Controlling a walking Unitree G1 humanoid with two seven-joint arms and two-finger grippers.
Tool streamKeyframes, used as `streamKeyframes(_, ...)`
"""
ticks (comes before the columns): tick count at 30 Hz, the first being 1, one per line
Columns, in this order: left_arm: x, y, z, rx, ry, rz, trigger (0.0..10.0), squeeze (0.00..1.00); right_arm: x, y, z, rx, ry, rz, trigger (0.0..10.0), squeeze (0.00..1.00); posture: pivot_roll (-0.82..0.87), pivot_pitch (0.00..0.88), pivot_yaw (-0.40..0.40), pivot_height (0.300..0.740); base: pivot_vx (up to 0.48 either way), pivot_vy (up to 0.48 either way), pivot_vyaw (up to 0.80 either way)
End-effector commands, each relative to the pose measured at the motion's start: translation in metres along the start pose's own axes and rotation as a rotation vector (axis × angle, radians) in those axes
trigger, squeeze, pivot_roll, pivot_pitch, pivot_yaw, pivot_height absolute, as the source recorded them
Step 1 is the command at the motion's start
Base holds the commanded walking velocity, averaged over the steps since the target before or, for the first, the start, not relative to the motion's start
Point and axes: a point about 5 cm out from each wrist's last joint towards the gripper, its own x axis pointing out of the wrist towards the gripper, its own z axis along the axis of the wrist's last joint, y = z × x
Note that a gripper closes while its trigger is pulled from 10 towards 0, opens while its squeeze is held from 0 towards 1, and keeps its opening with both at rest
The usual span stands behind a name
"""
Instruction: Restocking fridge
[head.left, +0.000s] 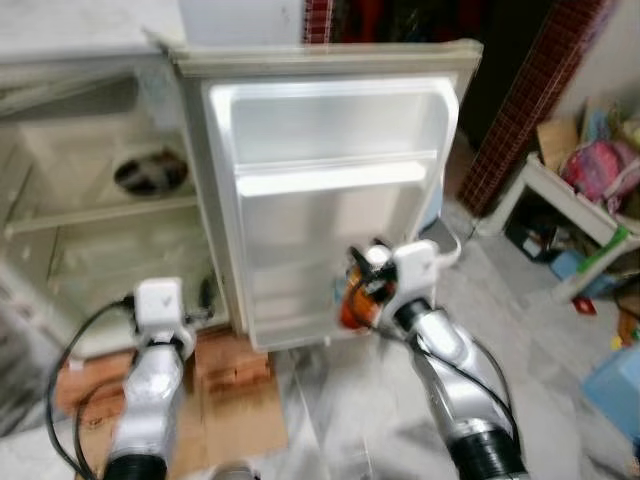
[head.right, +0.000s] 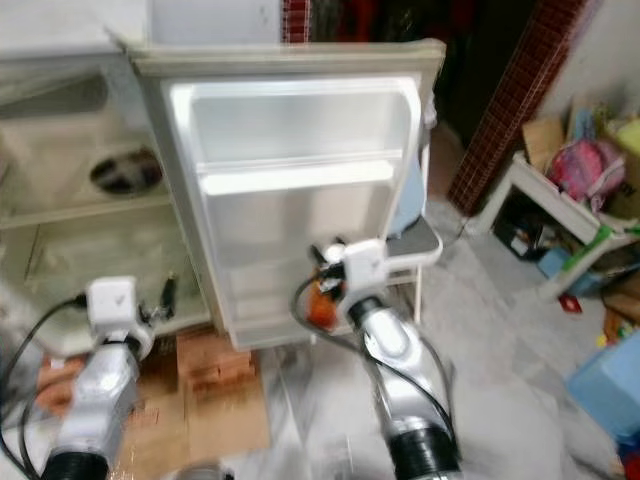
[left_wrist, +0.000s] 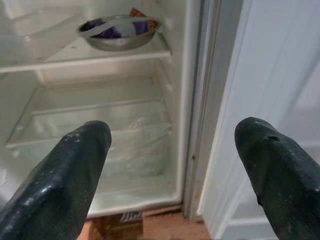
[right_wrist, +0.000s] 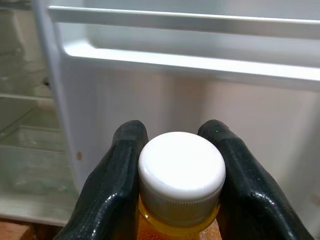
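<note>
The right hand (right_wrist: 172, 200) clamps an orange bottle (right_wrist: 181, 175) before the fridge door (head.left: 330, 190), likely for shelving, while the left hand (left_wrist: 170, 165) waits wide open

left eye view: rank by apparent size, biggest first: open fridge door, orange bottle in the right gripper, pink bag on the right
1. fridge door, by far the largest.
2. pink bag.
3. orange bottle, partly hidden by the right gripper.
The bag and bottle look close in size; the bag sits farther away and the frame is blurred, so that order is unsure.
</note>
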Motion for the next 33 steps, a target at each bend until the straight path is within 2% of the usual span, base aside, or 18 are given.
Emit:
streamKeyframes(1,0.001,-0.0124,0.0002,-0.009,0.001,-0.035,10.0,0.0,-0.0029,-0.0139,0.0046,-0.026,-0.017,-0.04,10.0,0.0,-0.01,0.0,-0.021,0.723,0.322,0.0,0.0)
streamKeyframes(19,0.0015,-0.0144,-0.0002,0.007,0.004,-0.012,10.0,0.0,-0.0017,-0.0129,0.0056,-0.021,-0.025,-0.021,10.0,0.0,-0.01,0.0,-0.025,0.723,0.0,0.0,0.0)
streamKeyframes(30,0.0,-0.0087,-0.0015,0.023,0.01,0.032,10.0,0.0,-0.0011,-0.0107,0.0049,-0.014,-0.025,-0.004,10.0,0.0,0.0,0.0,-0.026,0.665,0.0,0.0,0.0)
streamKeyframes(33,-0.0035,-0.0057,-0.0047,-0.014,0.026,0.041,10.0,0.0,-0.0026,-0.0122,0.0044,-0.02,-0.023,-0.002,10.0,0.0,0.0,0.0,-0.025,0.64,0.0,0.0,0.0)
